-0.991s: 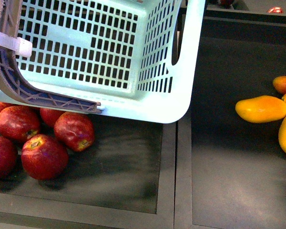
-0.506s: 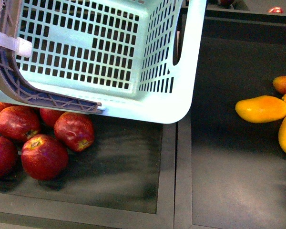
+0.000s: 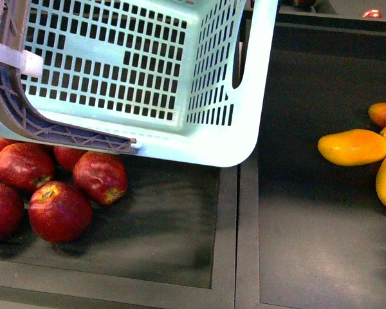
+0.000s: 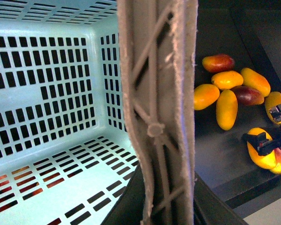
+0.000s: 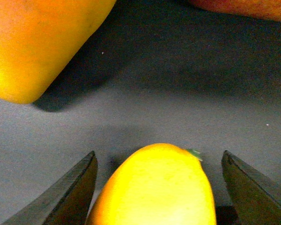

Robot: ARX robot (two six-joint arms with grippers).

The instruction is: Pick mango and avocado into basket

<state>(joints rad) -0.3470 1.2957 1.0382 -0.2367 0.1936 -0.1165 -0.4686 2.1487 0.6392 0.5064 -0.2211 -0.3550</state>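
Observation:
The pale teal basket (image 3: 244,129) hangs tilted above the left tray, with nothing inside it. My left gripper (image 4: 161,206) is shut on its brown arched bar (image 4: 157,117). Several yellow-orange mangoes lie on the right tray, one mango (image 3: 350,147) nearest the basket. In the left wrist view, my right gripper (image 4: 269,129) sits low over the mango (image 4: 260,154) at the near end of the pile. In the right wrist view, the right gripper (image 5: 158,157) is open, and that mango (image 5: 157,187) lies between its fingers with a gap on each side. The avocado is out of view.
Several red apples (image 3: 58,209) lie on the left tray, partly under the basket. A raised dark divider (image 3: 241,225) separates the two trays. Another mango (image 5: 37,47) and a reddish fruit (image 5: 243,7) lie beyond the right gripper.

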